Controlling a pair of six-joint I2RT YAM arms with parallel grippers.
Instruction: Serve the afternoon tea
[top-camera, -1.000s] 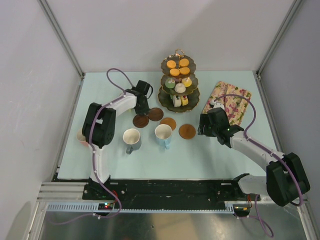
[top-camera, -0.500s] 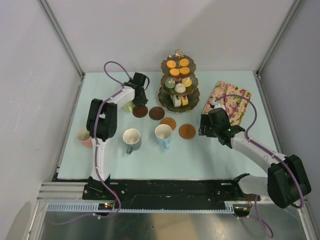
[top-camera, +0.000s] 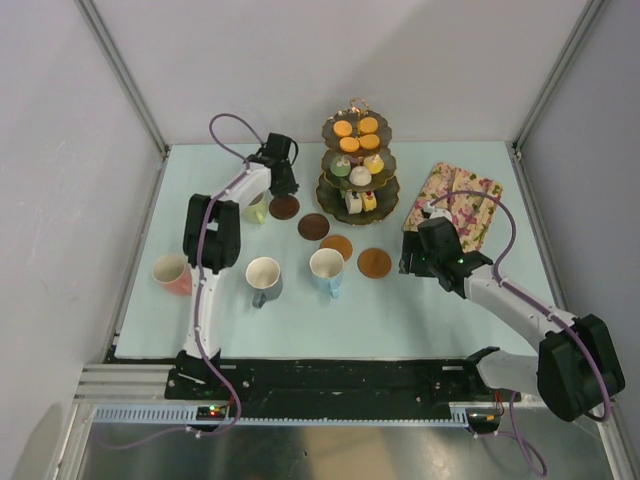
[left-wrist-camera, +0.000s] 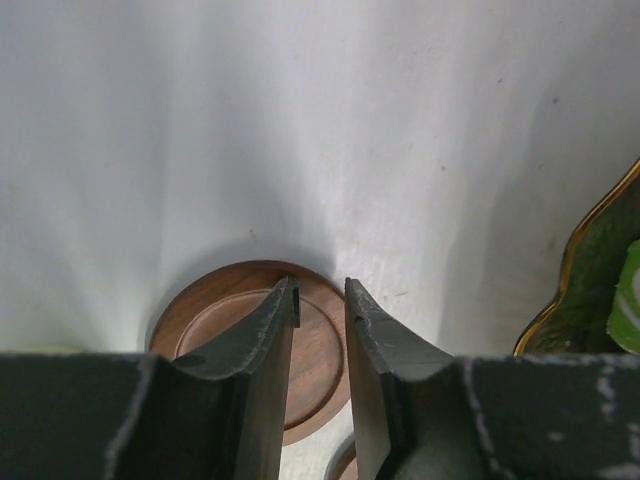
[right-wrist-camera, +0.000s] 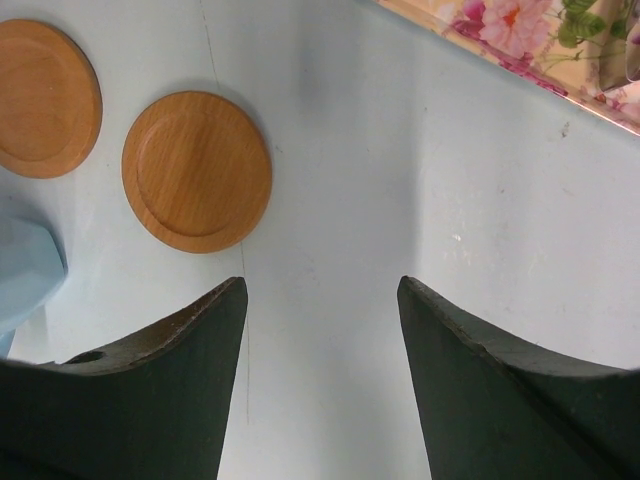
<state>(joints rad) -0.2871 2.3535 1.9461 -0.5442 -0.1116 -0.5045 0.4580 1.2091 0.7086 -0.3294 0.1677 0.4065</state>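
In the top view the dark gold-rimmed stand (top-camera: 358, 160) with small cakes stands at the back. My left gripper (top-camera: 283, 192) reaches beside it, letting go of the rim of a brown coaster (top-camera: 284, 207). In the left wrist view the gripper (left-wrist-camera: 320, 290) has one finger inside the coaster (left-wrist-camera: 230, 320) and the other just outside its edge. Three more coasters (top-camera: 313, 227) run in a diagonal line towards the right. The yellow-green mug (top-camera: 256, 210), pink mug (top-camera: 172, 273), grey mug (top-camera: 264, 278) and blue mug (top-camera: 327, 270) stand on the table. My right gripper (top-camera: 408, 258) stands open and empty.
The floral tray (top-camera: 455, 205) lies at the back right, just beyond my right gripper (right-wrist-camera: 320, 285). The right wrist view shows two coasters (right-wrist-camera: 197, 170) and the blue mug's edge (right-wrist-camera: 25, 270) to its left. The stand's rim (left-wrist-camera: 590, 270) is close to the right of my left gripper.
My left gripper has carried its coaster away from the grey mug towards the back, ending beside the stand's base. The yellow-green mug has come into view. The right arm has hardly moved.
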